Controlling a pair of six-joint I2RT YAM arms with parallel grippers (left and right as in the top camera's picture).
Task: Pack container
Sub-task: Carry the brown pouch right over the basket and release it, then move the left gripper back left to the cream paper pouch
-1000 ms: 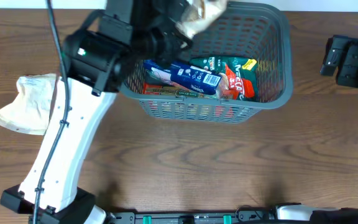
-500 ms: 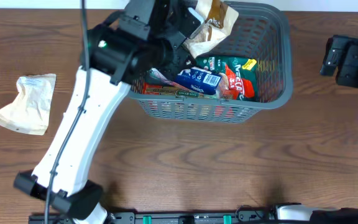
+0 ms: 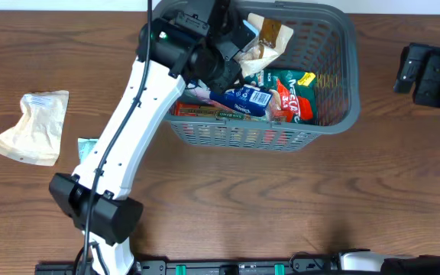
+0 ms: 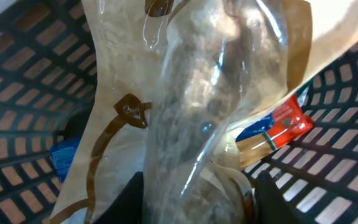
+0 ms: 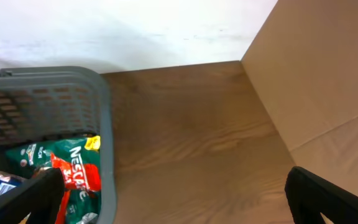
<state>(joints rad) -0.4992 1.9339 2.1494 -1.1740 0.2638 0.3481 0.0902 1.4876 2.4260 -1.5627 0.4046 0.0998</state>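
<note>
Mostly packed: several packets are seen inside the container (image 3: 266, 136) at the table's (image 3: 281, 198) far side. A tan packet (image 3: 270, 38) is dangled over it between the left gripper (image 4: 197, 202) fingers (clamped or released can't be told). The right gripper (image 5: 173, 199) is spread wide, empty. One pale packet (image 3: 29, 126) and a light blue one are left outside.

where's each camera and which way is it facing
Overhead: fixed above the brown wooden table, looking down on the dark grey slotted plastic basket; left arm, right arm show.
Left wrist: inside the basket, facing a clear plastic packet between the left jaws.
Right wrist: at the table's right, facing the basket's corner; right jaws frame the view.
Shared: overhead and right wrist show the green packet.
</note>
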